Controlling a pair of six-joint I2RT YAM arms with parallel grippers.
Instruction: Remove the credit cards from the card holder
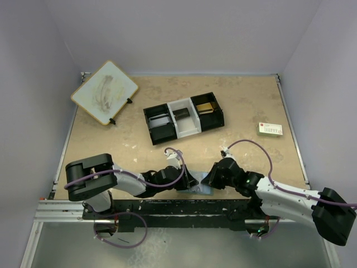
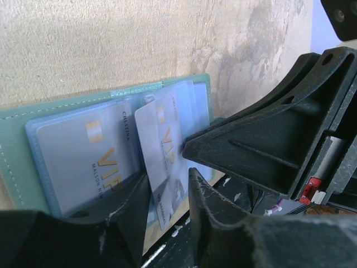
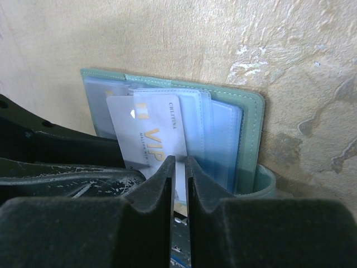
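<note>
- The table carries everything; a white board stands at its far left corner.
- The black-and-white tray stands mid-table, with an orange-gold card in its right compartment.
- The card holder lies open at the near edge, between both grippers.
- Your left gripper has its fingers apart, on either side of the pale card's lower end.
- Your right gripper shows only a thin slit between its fingers; whether it pinches anything, I cannot tell.
- The pale card sits crooked, partly out of its pocket; you read "VIP" in gold and "CHLITINA".
- A second card, with "VIP" and "MAISON", sits inside the left pocket.
- The white box lies at the right; its print is too small to read.
</note>
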